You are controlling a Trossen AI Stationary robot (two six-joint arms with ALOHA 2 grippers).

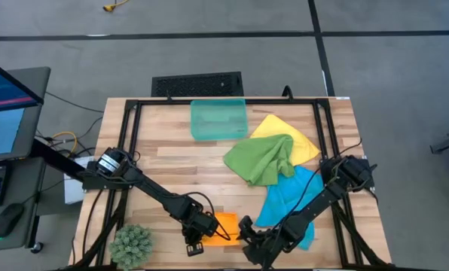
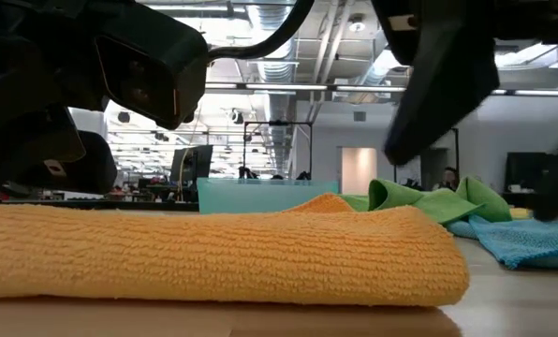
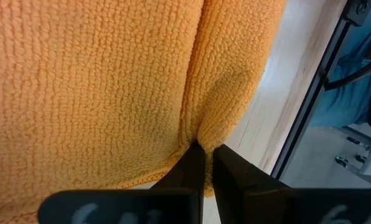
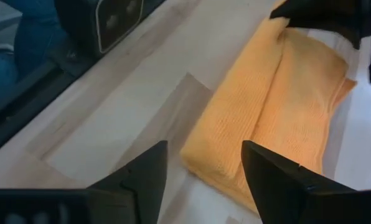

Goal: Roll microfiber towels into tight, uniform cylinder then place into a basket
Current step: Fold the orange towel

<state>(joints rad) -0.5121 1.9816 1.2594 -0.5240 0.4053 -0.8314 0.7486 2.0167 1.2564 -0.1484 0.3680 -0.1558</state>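
The orange towel (image 1: 226, 225) lies folded into a thick flat bundle near the table's front edge, resting on the wood (image 2: 213, 253). My left gripper (image 3: 205, 165) is shut on it at its left side (image 1: 208, 233). My right gripper (image 4: 204, 180) stands open at the towel's right end (image 1: 245, 230), and its fingers touch nothing. The green towel (image 1: 264, 159), the yellow towel (image 1: 292, 129) and the blue towel (image 1: 288, 199) lie crumpled and overlapping at the right. The teal basket (image 1: 218, 119) stands at the far middle. My left gripper pinches a raised pleat of the orange towel (image 3: 199, 135) between its two fingertips (image 3: 192, 167), where two folds of the bundle meet. The fingers slant down onto it from above. The towel lies on the table, puckered toward the pinch.
A spiky green plant ball (image 1: 132, 245) sits at the near left corner. Black frame rails (image 1: 126, 150) run along the table's sides. Bare wood (image 1: 172, 158) lies between the basket and the orange towel.
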